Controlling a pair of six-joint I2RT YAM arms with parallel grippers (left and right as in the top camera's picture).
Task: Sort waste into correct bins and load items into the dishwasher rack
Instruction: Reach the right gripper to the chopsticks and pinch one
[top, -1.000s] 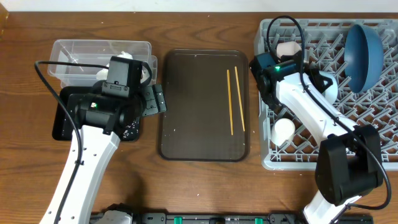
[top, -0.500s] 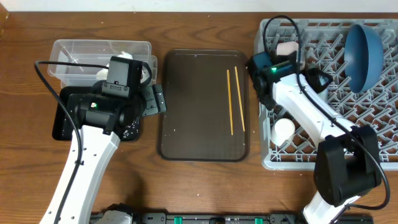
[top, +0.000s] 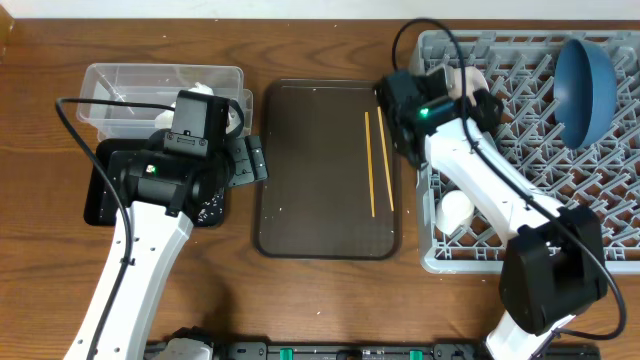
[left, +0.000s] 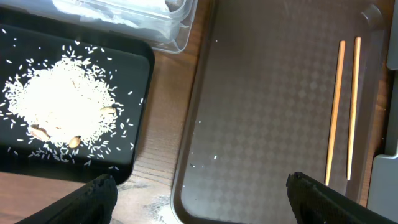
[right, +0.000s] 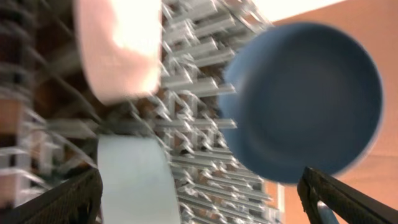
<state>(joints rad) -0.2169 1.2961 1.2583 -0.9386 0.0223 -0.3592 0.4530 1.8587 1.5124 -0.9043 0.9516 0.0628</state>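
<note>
Two wooden chopsticks (top: 378, 162) (left: 345, 109) lie side by side on the brown tray's right part. In the grey dishwasher rack (top: 430, 255) the dark blue bowl (top: 585, 75) (right: 305, 99) stands on edge at the far right. A white bowl (top: 462, 78) (right: 118, 43), a light blue bowl (right: 134, 180) and a small white cup (top: 457, 208) are in its left part. My right gripper (top: 478, 100) (right: 199, 186) hangs open over the rack's left end, holding nothing. My left gripper (top: 245, 160) (left: 200, 193) is open above the brown tray's left rim. Rice scraps (left: 62, 106) lie in the black tray (top: 105, 205). Tissue (top: 205, 92) sits in the clear tub (top: 150, 85).
The dark brown serving tray (top: 310, 170) (left: 261, 106) fills the table's middle between the bins and the rack. A few stray rice grains lie on it. The clear tub and the black tray touch at the far left, under my left arm.
My right gripper has gone from shut to open and has drawn back to the left, away from the light blue bowl in the rack. The left arm has not moved.
</note>
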